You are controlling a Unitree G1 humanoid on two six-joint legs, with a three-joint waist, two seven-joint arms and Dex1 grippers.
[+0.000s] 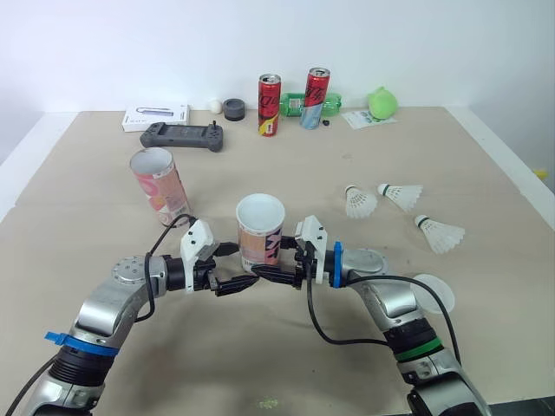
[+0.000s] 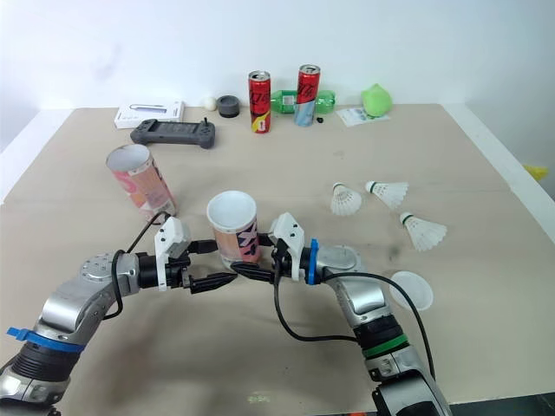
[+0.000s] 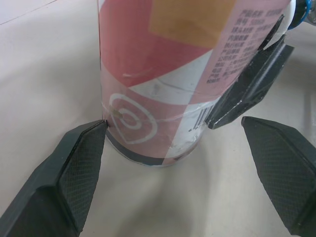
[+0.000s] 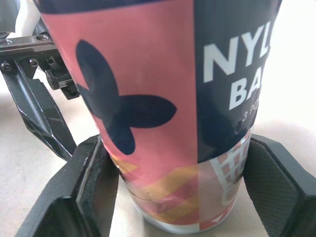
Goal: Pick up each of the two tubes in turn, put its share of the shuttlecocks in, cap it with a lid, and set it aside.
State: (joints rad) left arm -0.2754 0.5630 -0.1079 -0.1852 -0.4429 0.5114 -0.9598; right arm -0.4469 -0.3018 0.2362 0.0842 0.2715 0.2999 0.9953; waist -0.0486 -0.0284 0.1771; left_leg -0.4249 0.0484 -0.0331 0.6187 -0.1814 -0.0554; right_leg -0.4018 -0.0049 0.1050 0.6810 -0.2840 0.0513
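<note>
The white-lidded tube [image 1: 261, 227] stands upright, mid-width on the worktop [image 1: 364, 165] and toward the near edge. The right end effector [image 4: 175, 148] is pinching it low down, one finger [image 4: 91, 182] on either side. The left end effector [image 3: 173, 123] is spread wide at the base: one fingertip [image 3: 94, 143] just touches the wall, the other sits apart. The second tube [image 1: 160, 185] waits nearer the left edge, with three shuttlecocks [image 1: 360, 202] toward the right edge.

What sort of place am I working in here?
Probably an indoor lab or test bench: a plain table against a white wall, staged with shuttlecocks, a tube and drink cans.
</note>
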